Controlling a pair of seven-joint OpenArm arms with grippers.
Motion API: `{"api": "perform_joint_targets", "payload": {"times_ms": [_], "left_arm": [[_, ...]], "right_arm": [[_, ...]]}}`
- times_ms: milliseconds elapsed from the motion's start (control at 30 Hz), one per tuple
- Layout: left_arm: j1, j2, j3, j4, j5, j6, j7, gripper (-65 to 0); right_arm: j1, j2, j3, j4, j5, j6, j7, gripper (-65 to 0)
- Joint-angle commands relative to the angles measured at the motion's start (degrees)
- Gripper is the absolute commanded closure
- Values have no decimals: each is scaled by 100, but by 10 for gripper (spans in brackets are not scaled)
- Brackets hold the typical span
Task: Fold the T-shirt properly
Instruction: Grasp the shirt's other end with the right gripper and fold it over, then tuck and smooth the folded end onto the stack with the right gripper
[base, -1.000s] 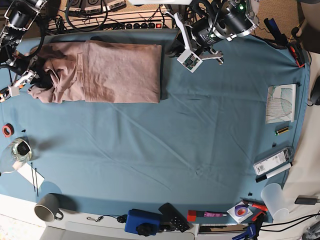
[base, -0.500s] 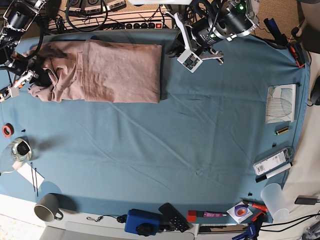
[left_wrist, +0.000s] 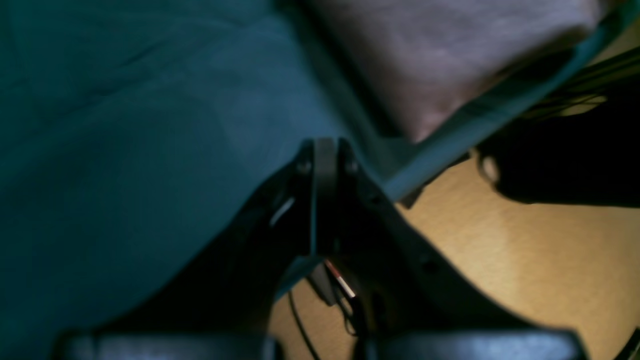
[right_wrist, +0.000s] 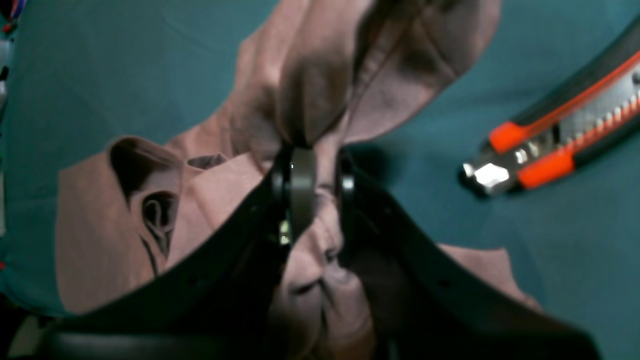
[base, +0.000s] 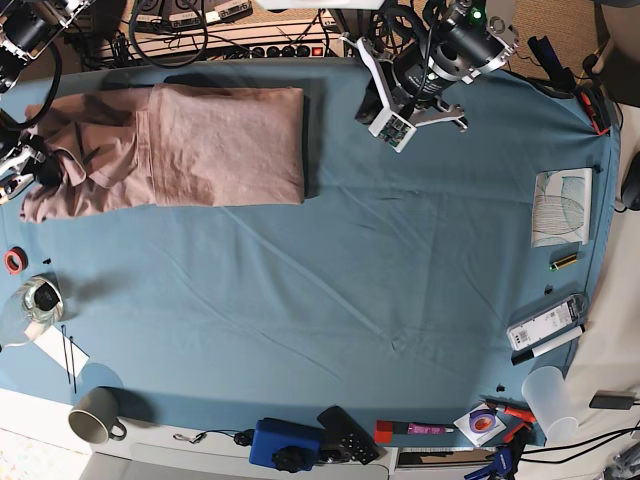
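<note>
- The T-shirt (base: 200, 145) lies folded into a long band at the far left end of the surface (base: 400, 280), its long axis running across, from the right pincer (base: 22, 170) toward the left pincer (base: 385, 110).
- The right pincer has a bunch of the shirt's bottom-end cloth clamped between its jaws; in the right wrist view the fabric (right_wrist: 310, 90) fans out ahead of the tips and more of it pools beneath them.
- So almost the whole garment stretches away from that pincer, and I'd judge any coming fold or pull turns on drawing that end along the shirt's length.
- The right arm is plainly the nearer one. The left pincer (left_wrist: 325, 165) hangs just past the shirt's opposite short edge, jaws pressed together on nothing, not touching the cloth.
- The shirt is soft dusty-pink cotton: the doubled part nearer the left pincer lies flat and squarish with a crisp edge, while the gripped end is rumpled and tapering.
- Under it the teal cover is a thin cloth with shallow creases, so the shirt should slide rather than catch, I'd guess.
- Beside the right pincer lies an orange-and-black utility knife (right_wrist: 565, 130), hard and angular, on the cover, clear of the fabric.
</note>
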Motion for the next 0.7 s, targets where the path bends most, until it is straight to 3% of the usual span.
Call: {"api": "perform_joint_targets", "payload": {"times_ms": [0,100,267,367,567,667], "left_arm": [[7,11,15,94,98,52,-81,0],[7,-4,15,94,448,258,-15,0],[7,0,15,94,1095,881,87,0],[4,-7,15,94,1427,1176,87,0],[22,-343,15,94,1482,1342,129,0],[22,-345,15,94,1480,1499,125,0]], "right_arm": [[59,144,44,245,170,12,121,0],[11,-31,44,841,297,12,121,0],[-306,-505,33,2256,1211,12,121,0],[-608,-695,4,2955,1327,12,121,0],[-1126,-890,-483,3757,1556,12,121,0],[-1126,-890,-938,3928,1541,12,121,0]]}}
